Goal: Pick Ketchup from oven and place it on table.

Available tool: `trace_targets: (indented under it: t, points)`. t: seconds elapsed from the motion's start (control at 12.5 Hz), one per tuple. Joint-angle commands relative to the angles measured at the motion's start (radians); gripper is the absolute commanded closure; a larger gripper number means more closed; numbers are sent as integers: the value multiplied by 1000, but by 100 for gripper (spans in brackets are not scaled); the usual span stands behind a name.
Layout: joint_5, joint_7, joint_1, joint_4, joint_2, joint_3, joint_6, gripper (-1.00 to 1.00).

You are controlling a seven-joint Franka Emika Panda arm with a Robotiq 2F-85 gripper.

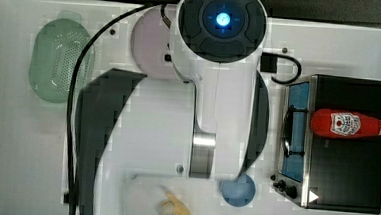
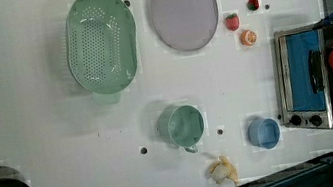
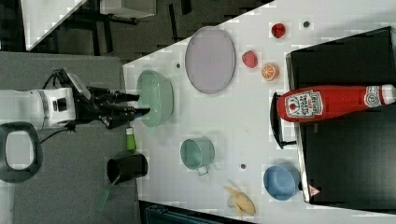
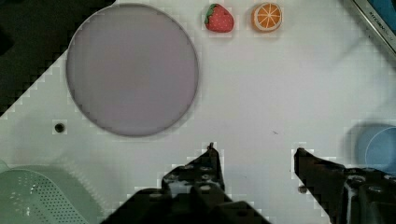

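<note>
Red Ketchup bottle lying flat on top of the black oven, white cap pointing away from the glass door. Same bottle seen in the right view, long and red, with its fat end over the dark door handle. Not inside the oven, just resting on the roof of it. Oven sitting at the top view's right edge of the white table, blue glass door shut.

Black gripper hanging over bare table, fingers spread apart with nothing between them. Well apart from the bottle. In the right view, gripper poking out near the green strainer.

Round pale purple plate lying flat on the table. Little strawberry and orange slice just beside each other, near the plate. Another small red thing further off by the table edge, too small to tell what.

Green cup in the middle of the table, handle sticking out. Blue bowl near the oven knobs. Peeled banana close to the table edge, near the blue bowl. Green strainer with lots of tiny holes, next to the plate.
</note>
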Motion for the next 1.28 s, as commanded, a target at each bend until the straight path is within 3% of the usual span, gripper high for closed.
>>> trace_targets:
  t: [0.08, 0.24, 0.56, 1.28]
  points:
    - [-17, 50, -28, -90, -280, -45, -161, -58]
    - [-17, 50, -29, -90, -280, -49, -160, -99]
    - [-18, 50, -54, -89, -267, -115, -127, -100]
    - [-18, 48, -103, -83, -81, -442, 155, -100]
